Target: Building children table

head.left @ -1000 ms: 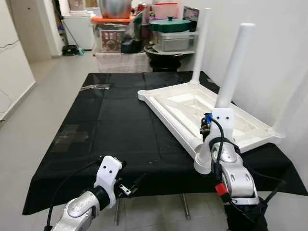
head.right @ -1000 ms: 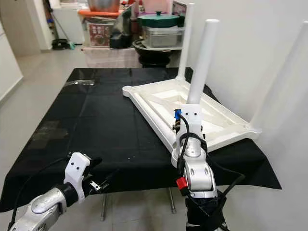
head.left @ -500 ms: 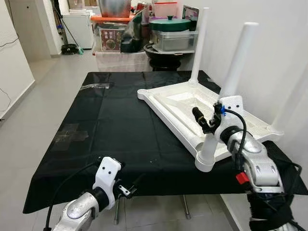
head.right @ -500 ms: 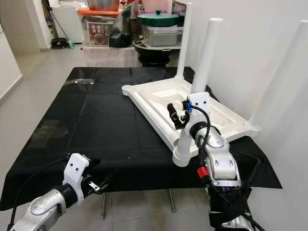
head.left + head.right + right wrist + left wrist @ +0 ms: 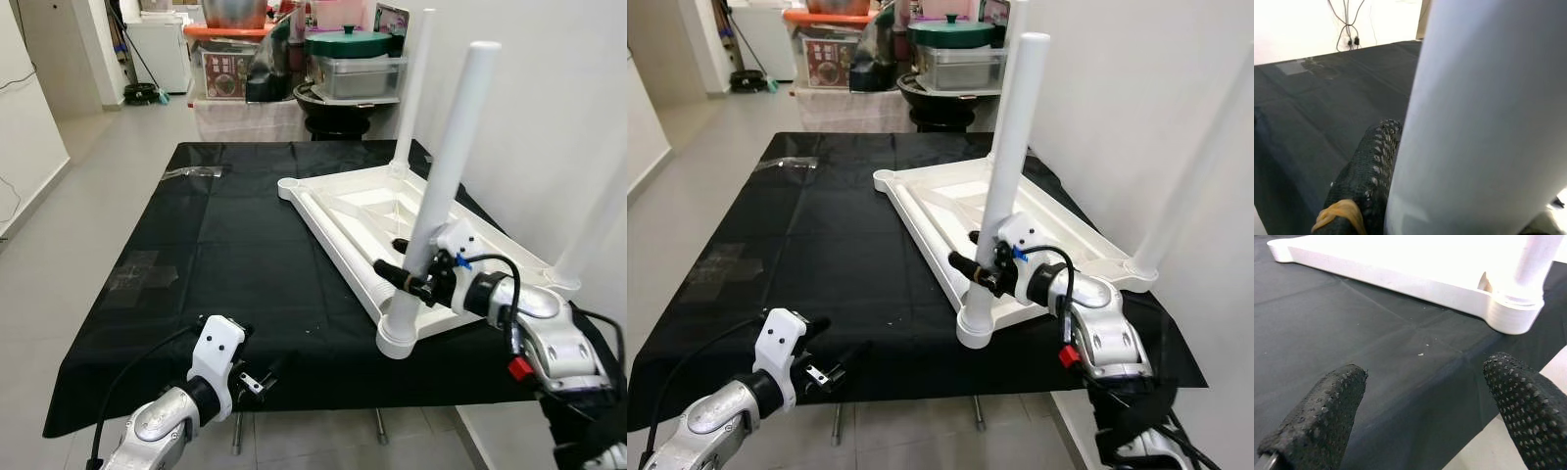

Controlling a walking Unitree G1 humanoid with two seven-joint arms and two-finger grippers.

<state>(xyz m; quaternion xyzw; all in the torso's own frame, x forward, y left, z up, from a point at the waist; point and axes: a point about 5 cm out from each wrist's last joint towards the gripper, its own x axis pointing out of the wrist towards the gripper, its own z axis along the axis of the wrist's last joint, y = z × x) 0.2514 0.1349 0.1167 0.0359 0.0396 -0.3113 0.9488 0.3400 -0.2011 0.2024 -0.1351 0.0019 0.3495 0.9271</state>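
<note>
A white children's table (image 5: 333,230) lies upside down on the black cloth, its legs pointing up. My right gripper (image 5: 394,262) reaches in from the right and is shut on the near leg (image 5: 446,176) just above its socket at the front corner. One finger (image 5: 390,277) shows in front of the leg; in the right wrist view a finger (image 5: 1369,171) presses against the white leg (image 5: 1484,127). My left gripper (image 5: 257,377) hovers open at the cloth's front edge, its fingers (image 5: 1322,411) spread wide, facing the table's near corner (image 5: 1511,313).
A far leg (image 5: 411,88) and a right leg (image 5: 598,215) stand close to the white wall. A cluttered shelf with a green-lidded pot (image 5: 348,44) is behind the work table. Open floor (image 5: 59,196) lies to the left. Tape (image 5: 142,272) marks the cloth.
My right arm turned at about the same height, and its fingers closed around the lower part of the near leg. The left gripper stayed put.
</note>
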